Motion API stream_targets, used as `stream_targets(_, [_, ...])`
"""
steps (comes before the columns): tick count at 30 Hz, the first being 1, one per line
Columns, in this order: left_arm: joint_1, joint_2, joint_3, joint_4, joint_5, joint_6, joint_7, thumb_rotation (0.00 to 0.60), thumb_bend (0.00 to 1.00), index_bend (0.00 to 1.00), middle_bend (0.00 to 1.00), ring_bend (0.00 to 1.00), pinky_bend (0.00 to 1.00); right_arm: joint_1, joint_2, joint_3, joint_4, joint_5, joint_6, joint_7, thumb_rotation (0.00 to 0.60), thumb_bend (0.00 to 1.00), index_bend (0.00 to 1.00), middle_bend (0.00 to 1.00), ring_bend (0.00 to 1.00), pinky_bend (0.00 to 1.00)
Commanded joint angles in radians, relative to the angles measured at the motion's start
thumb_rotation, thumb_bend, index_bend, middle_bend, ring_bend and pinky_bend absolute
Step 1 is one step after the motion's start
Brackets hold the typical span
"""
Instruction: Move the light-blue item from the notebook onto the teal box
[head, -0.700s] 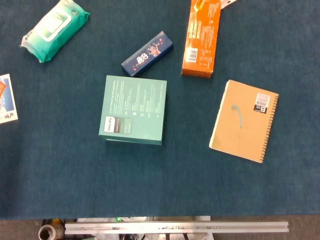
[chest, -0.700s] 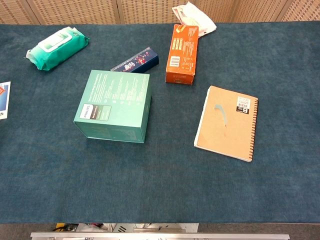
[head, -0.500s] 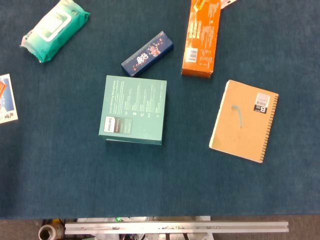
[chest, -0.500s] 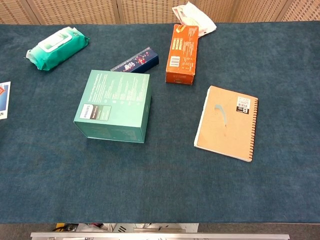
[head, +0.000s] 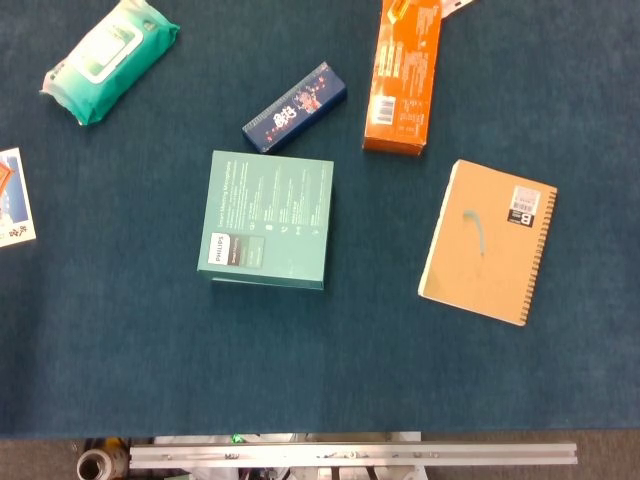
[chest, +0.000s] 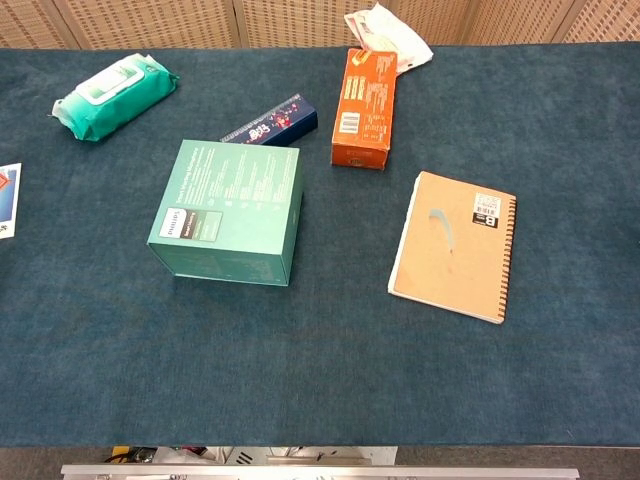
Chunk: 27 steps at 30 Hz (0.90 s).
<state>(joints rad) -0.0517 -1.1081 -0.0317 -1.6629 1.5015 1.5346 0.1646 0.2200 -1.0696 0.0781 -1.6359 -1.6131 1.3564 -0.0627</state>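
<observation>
A thin, curved light-blue item (head: 474, 231) (chest: 442, 226) lies on the cover of a tan spiral notebook (head: 500, 270) (chest: 470, 275) at the right of the dark blue table. The teal box (head: 268, 219) (chest: 232, 207) stands left of the notebook, near the table's middle, with nothing on top. Neither hand shows in the head view or the chest view.
An orange carton (head: 402, 75) (chest: 364, 95) lies behind the notebook, a dark blue printed box (head: 295, 107) (chest: 270, 122) behind the teal box. A green wipes pack (head: 108, 58) (chest: 113, 90) sits far left; a card (head: 13, 198) at the left edge; crumpled white wrapping (chest: 388, 35) at the back.
</observation>
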Motion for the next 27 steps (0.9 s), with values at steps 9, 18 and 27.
stream_targets(9, [-0.005,-0.008,0.001,0.020,-0.003,-0.016,-0.018,0.600,0.26,0.16,0.38,0.35,0.41,0.168,-0.036,-0.035,-0.028,-0.093,-0.230,-0.118,0.600,0.15,0.41,0.46,0.35,0.33])
stream_targets(18, [0.004,-0.014,0.005,0.038,-0.012,-0.014,-0.037,0.600,0.26,0.16,0.38,0.35,0.41,0.237,-0.136,-0.053,0.030,-0.106,-0.324,-0.234,0.600,0.15,0.41,0.41,0.28,0.29])
stream_targets(27, [0.009,-0.018,0.008,0.054,-0.017,-0.019,-0.055,0.600,0.26,0.16,0.38,0.35,0.41,0.288,-0.235,-0.057,0.137,-0.130,-0.344,-0.304,0.600,0.15,0.41,0.36,0.22,0.17])
